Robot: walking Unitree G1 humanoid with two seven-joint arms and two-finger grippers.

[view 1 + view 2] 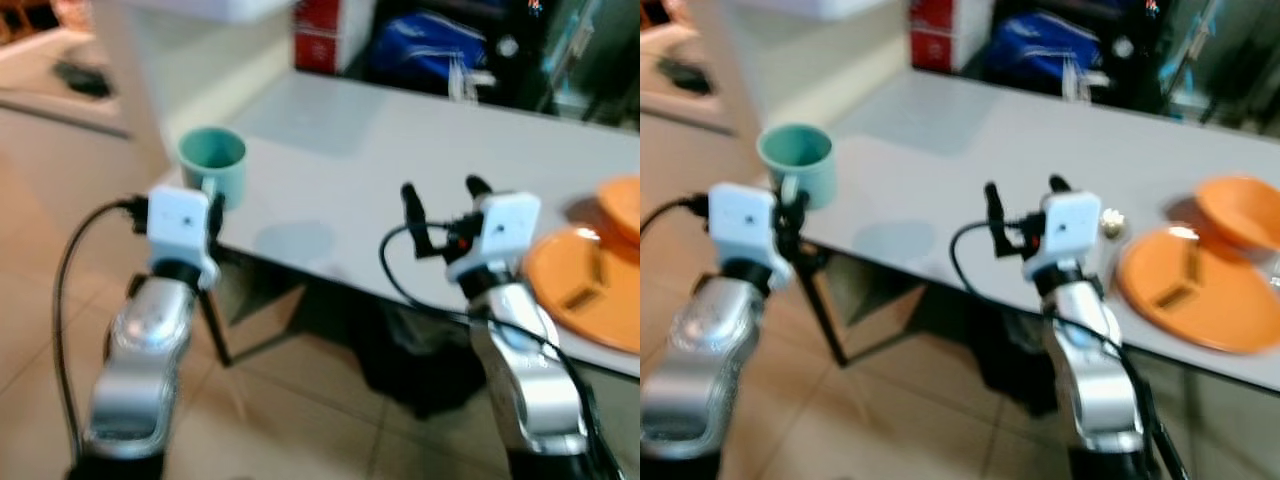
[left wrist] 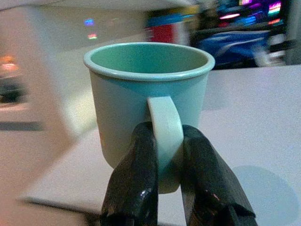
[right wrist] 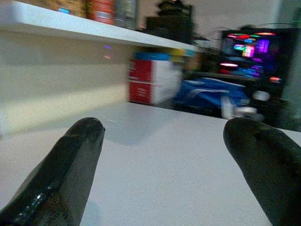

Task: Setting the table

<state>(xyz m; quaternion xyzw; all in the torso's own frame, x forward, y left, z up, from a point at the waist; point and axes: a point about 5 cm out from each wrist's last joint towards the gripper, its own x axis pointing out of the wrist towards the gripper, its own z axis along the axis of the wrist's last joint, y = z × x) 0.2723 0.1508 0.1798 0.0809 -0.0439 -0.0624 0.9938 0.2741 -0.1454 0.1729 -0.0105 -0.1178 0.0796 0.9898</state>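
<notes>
- One worktop (image 1: 400, 160), pale grey-white, smooth and matte, runs across the scene above a tiled floor (image 1: 300, 400).
- Two silver arms reach in from the near side, each ending in a claw of two long black fingers.
- Two orange pieces of tableware sit at the worktop's right end: a flat round plate (image 1: 1200, 290) at the near edge, and a bowl (image 1: 1240, 210) just behind it, their rims close together. A dark shape on the plate is too blurred to identify.
- Two stacked red boxes (image 1: 325, 35) and one blue bag (image 1: 430, 50) stand beyond the far edge.
- One teal mug (image 1: 213, 160), smooth, round-rimmed, upright, is at the worktop's near left corner.
- The left claw (image 2: 164, 160) pinches the mug's curved handle (image 2: 164, 127) between both fingers.
- The right claw (image 1: 440, 195) hovers over the middle of the worktop, fingers spread wide and gripping nothing.
</notes>
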